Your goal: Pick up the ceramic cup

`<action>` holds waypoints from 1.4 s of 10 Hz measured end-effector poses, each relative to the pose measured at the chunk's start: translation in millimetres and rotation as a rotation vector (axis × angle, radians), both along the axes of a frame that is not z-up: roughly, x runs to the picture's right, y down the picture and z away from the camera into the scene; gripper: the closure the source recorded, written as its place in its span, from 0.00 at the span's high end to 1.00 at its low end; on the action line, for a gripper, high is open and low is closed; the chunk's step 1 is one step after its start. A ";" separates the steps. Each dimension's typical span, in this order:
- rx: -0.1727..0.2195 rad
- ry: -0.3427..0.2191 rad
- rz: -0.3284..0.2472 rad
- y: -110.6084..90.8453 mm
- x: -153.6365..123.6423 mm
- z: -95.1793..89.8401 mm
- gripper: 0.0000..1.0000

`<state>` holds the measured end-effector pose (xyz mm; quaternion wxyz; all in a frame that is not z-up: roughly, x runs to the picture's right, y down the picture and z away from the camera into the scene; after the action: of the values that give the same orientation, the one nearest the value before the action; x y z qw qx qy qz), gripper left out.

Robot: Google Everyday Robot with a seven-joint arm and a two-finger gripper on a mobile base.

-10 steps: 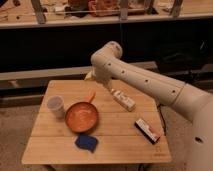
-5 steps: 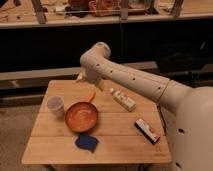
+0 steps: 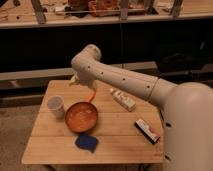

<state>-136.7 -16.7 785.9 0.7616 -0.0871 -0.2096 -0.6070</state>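
- Light wooden slatted table [image 3: 117,131]: fills the lower left.
- White robot arm [image 3: 120,80]: its gripper [image 3: 76,80] hangs over the table's back edge, left of centre, released and empty.
- Round orange pan [image 3: 81,117]: left of centre.
- Small off-white ceramic cup [image 3: 56,106]: upright just left of the pan. Probably light, rigid, slick and breakable, so pinch gently across its walls.

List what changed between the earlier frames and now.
The arm swung left toward the cup. Its hand now hangs over the back edge of the table, behind the pan, open and empty. Nothing was gripped or released. Cup, pan, sponge and both boxes stayed put.
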 end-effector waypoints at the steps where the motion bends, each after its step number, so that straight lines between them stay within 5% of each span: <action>1: -0.002 -0.010 -0.013 2.2 -5.7 2.4 0.80; 14: -0.060 -0.122 -0.113 32.0 -68.2 51.4 0.80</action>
<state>-204.9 15.3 837.4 0.7091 -0.0843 -0.2684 -0.6466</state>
